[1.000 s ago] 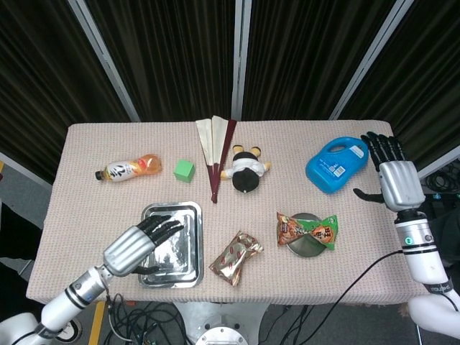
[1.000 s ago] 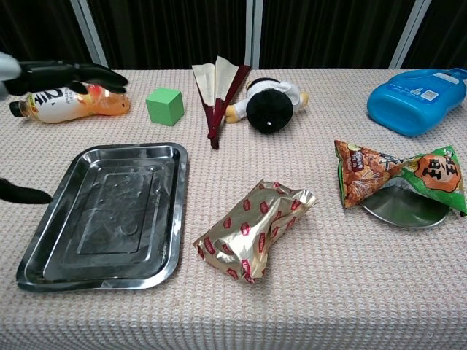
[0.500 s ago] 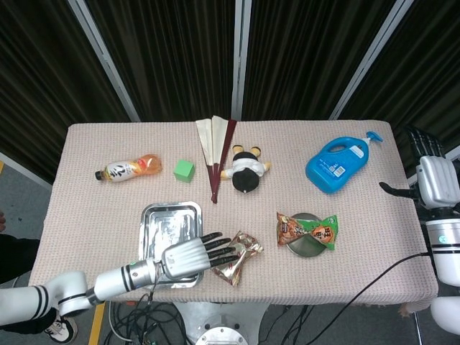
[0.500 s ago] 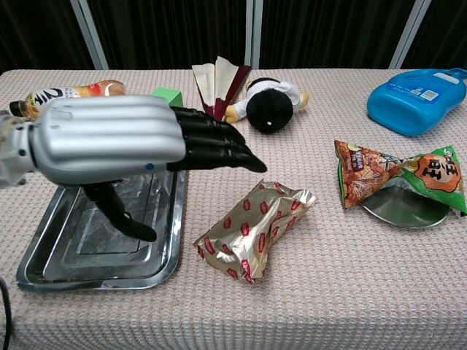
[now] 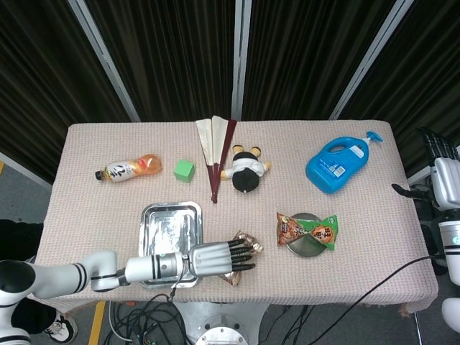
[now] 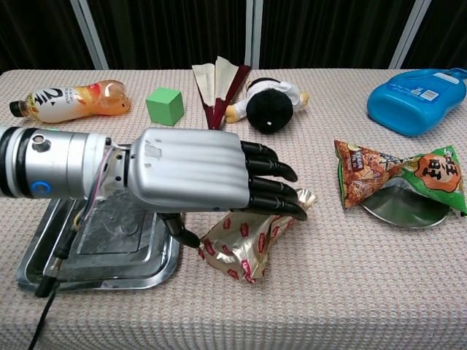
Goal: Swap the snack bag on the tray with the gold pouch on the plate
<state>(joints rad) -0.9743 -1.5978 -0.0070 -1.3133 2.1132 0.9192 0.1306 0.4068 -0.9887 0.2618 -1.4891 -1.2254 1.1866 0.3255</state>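
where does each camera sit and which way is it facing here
Head view: sits high above the near table edge, looking steeply down on the whole table; shows the left arm and left hand over the gold pouch, and the right hand off the table's right edge.
Chest view: sits low at the near edge, looking across the table toward the curtain; the left hand fills the foreground, the right hand is out of frame.
Shared: tray, pouch, snack bag on the plate, bottle, fan, doll, jug.

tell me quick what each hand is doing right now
Left hand: open, fingers stretched over the gold pouch, not gripping it.
Right hand: at the table's right edge, holding nothing; fingers cut off, cannot tell.
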